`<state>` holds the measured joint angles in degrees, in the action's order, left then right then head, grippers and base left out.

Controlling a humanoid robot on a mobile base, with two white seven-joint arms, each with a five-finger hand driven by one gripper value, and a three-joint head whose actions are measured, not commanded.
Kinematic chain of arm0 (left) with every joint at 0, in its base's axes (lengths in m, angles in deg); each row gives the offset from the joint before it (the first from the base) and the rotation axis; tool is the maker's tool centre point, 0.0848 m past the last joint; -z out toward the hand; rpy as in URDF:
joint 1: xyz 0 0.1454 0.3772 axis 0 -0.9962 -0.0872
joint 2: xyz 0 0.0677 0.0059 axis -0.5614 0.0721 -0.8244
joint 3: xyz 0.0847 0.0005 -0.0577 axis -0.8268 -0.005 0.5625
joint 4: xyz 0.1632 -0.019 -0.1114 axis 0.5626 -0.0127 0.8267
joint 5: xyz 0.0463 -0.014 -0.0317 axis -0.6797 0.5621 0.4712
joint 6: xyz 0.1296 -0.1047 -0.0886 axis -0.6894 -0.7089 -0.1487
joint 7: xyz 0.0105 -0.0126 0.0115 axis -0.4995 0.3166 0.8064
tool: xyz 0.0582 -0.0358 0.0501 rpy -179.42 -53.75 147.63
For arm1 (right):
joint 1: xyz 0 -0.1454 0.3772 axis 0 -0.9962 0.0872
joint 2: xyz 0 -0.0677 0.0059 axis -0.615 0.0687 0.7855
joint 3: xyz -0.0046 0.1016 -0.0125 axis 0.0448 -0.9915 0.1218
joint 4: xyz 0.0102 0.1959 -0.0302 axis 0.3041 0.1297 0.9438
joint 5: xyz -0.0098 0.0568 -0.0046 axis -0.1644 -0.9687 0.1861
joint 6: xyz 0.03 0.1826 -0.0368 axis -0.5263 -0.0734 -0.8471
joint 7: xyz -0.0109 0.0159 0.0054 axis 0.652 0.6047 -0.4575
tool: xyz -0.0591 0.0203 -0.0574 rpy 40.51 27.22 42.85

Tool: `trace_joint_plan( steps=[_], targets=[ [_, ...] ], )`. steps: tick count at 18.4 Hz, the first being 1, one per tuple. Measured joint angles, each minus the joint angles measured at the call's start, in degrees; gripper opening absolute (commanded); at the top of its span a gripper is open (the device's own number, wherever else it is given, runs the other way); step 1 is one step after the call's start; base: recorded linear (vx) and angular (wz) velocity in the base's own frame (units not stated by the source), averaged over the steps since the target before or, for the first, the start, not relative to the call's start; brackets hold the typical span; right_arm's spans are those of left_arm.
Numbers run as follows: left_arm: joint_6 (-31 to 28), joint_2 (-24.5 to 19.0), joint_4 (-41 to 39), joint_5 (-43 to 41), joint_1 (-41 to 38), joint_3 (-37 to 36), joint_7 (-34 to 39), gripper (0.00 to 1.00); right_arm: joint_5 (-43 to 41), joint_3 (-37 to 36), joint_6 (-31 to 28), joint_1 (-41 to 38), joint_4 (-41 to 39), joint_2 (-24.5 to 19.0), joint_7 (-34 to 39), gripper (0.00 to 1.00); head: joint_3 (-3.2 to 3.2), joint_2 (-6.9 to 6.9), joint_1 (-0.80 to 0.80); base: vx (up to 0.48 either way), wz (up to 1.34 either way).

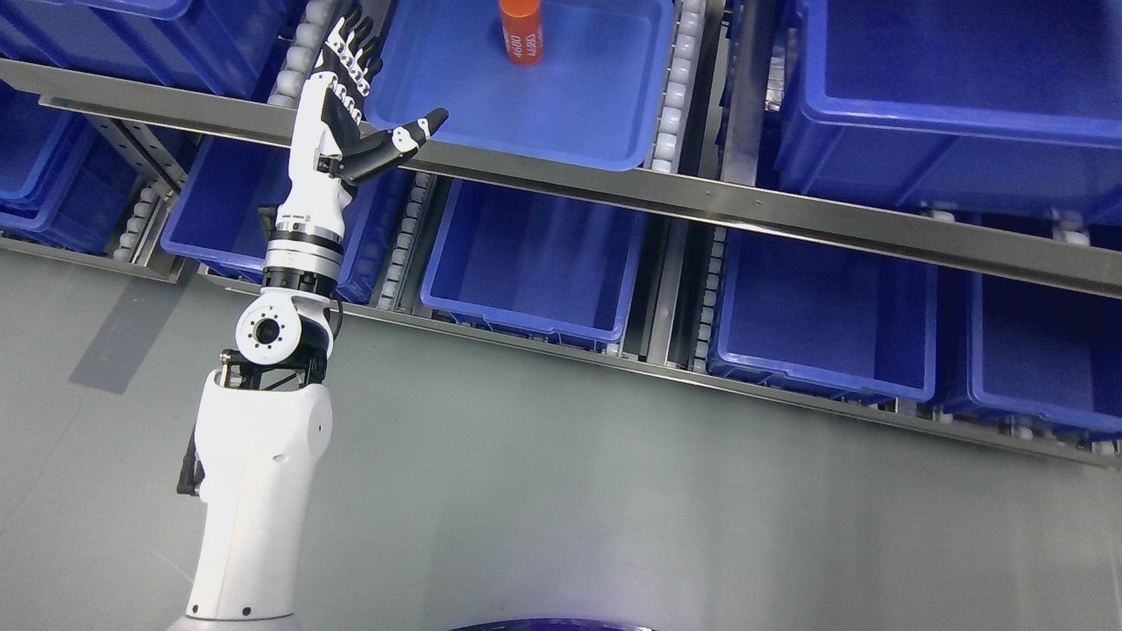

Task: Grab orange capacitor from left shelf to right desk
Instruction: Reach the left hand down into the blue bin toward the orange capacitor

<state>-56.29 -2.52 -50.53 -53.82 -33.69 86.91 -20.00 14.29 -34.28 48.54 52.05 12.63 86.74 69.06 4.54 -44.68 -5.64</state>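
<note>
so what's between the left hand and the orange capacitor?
Head view: only the bin's near-left rim and bare blue floor separate the open left hand from the capacitor.

The orange capacitor (521, 31) stands upright, white print on its side, inside a blue bin (561, 114) on the upper shelf, at twelve o'clock.

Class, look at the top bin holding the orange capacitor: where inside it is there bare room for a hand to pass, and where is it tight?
Inside the bin, the floor left, right and in front of the capacitor is bare. It is tight at the bin's left rim, where the open left hand sits against the rollers.
</note>
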Motion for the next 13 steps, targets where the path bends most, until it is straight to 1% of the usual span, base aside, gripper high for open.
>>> trace_joint_plan(
  steps=[7,13],
  targets=[
    [0.2,0.0,0.0,0.0,-0.1,-0.1,-0.2,1.00,0.0,0.0,0.0,0.0,0.0,0.0,0.0,1.00,0.00,0.00,0.00,0.104,0.15],
    [0.4,0.0,0.6,0.0,0.0,-1.9,-6.7,1.00,0.0,0.0,0.0,0.0,0.0,0.0,0.0,1.00,0.00,0.00,0.00,0.150,-0.01]
  ],
)
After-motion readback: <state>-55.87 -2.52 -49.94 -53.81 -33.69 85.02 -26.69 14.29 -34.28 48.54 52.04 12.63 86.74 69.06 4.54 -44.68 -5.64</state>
